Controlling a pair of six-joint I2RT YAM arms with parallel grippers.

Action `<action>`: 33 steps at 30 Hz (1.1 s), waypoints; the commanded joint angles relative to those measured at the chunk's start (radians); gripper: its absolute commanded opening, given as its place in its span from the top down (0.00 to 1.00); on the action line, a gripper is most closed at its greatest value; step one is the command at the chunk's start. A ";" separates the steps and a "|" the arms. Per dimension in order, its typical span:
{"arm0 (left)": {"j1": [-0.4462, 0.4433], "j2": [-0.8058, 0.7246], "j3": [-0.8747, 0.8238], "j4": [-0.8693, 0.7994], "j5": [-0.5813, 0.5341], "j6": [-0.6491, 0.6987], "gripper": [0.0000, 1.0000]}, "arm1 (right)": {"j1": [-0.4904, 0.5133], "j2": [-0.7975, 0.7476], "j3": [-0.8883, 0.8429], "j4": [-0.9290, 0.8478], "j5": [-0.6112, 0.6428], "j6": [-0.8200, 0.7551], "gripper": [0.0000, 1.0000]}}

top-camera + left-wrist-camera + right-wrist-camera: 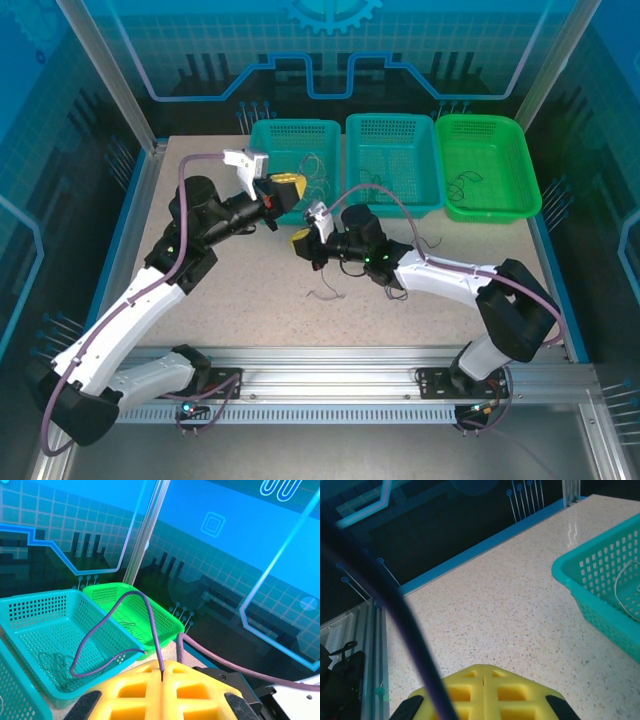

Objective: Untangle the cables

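Note:
My left gripper hovers at the near edge of the left teal basket. In the left wrist view its yellow fingers are shut on a thin purple cable, which rises from the fingertip seam, arches over and ends in a bare tip. My right gripper is well above mid-table, shut with nothing visible in its seam. A blurred dark strand crosses in front of its left finger. Pale beige wire lies in the left basket, and loose strands lie on the table under the right arm.
The middle teal basket holds a dark green wire, and the green basket holds a dark wire. The right arm's thick purple-grey cable arches up from its wrist and back along the arm. Glass walls and metal posts ring the table.

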State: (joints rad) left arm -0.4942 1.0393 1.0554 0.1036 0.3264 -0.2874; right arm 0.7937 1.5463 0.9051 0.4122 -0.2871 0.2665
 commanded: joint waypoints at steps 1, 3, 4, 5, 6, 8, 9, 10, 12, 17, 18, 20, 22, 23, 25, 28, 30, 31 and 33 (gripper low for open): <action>-0.006 -0.030 -0.034 0.027 -0.025 0.038 0.79 | -0.002 -0.077 -0.020 0.027 0.034 0.038 1.00; -0.007 -0.047 -0.054 0.044 -0.019 0.053 0.63 | -0.030 -0.122 -0.020 0.011 0.029 0.070 1.00; -0.006 -0.057 -0.063 0.050 -0.014 0.064 0.56 | -0.050 -0.147 -0.017 -0.015 0.033 0.087 1.00; -0.006 -0.071 -0.076 0.058 -0.009 0.074 0.50 | -0.075 -0.172 -0.004 -0.044 0.034 0.102 1.00; -0.006 -0.082 -0.088 0.066 -0.003 0.082 0.47 | -0.099 -0.191 0.012 -0.068 0.038 0.115 1.00; -0.006 -0.108 -0.118 0.093 0.018 0.099 0.40 | -0.160 -0.232 0.056 -0.125 0.048 0.132 1.00; -0.006 -0.119 -0.131 0.103 0.032 0.105 0.39 | -0.184 -0.245 0.085 -0.161 0.066 0.129 1.00; -0.007 -0.130 -0.144 0.116 0.048 0.109 0.37 | -0.211 -0.254 0.125 -0.212 0.094 0.119 1.00; -0.006 -0.150 -0.172 0.144 0.081 0.115 0.34 | -0.257 -0.261 0.209 -0.293 0.164 0.093 1.00; -0.007 -0.192 -0.211 0.148 0.114 0.126 0.28 | -0.424 -0.241 0.378 -0.367 0.317 0.097 1.00; -0.007 -0.201 -0.218 0.143 0.110 0.127 0.28 | -0.458 -0.237 0.393 -0.357 0.351 0.092 1.00; -0.007 -0.214 -0.231 0.140 0.103 0.131 0.28 | -0.527 -0.223 0.419 -0.311 0.438 0.065 1.00; -0.007 -0.223 -0.242 0.139 0.105 0.132 0.28 | -0.589 -0.201 0.427 -0.264 0.544 0.042 1.00; -0.007 -0.227 -0.244 0.137 0.106 0.134 0.28 | -0.624 -0.192 0.429 -0.264 0.603 0.070 1.00; -0.007 -0.235 -0.249 0.130 0.107 0.136 0.27 | -0.704 -0.188 0.393 -0.244 0.665 0.155 1.00; -0.007 -0.250 -0.264 0.130 0.100 0.139 0.27 | -0.822 -0.177 0.287 -0.195 0.598 0.380 1.00; -0.007 -0.251 -0.269 0.136 0.099 0.140 0.26 | -0.872 -0.148 0.233 -0.162 0.545 0.486 1.00; -0.007 -0.247 -0.268 0.136 0.100 0.139 0.26 | -0.889 -0.124 0.214 -0.148 0.523 0.518 1.00; -0.008 -0.240 -0.262 0.137 0.109 0.134 0.26 | -0.917 -0.068 0.206 -0.148 0.491 0.566 1.00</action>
State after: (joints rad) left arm -0.4950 0.8032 0.7937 0.2153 0.4103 -0.1745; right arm -0.0990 1.4132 1.1378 0.2195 0.2508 0.6636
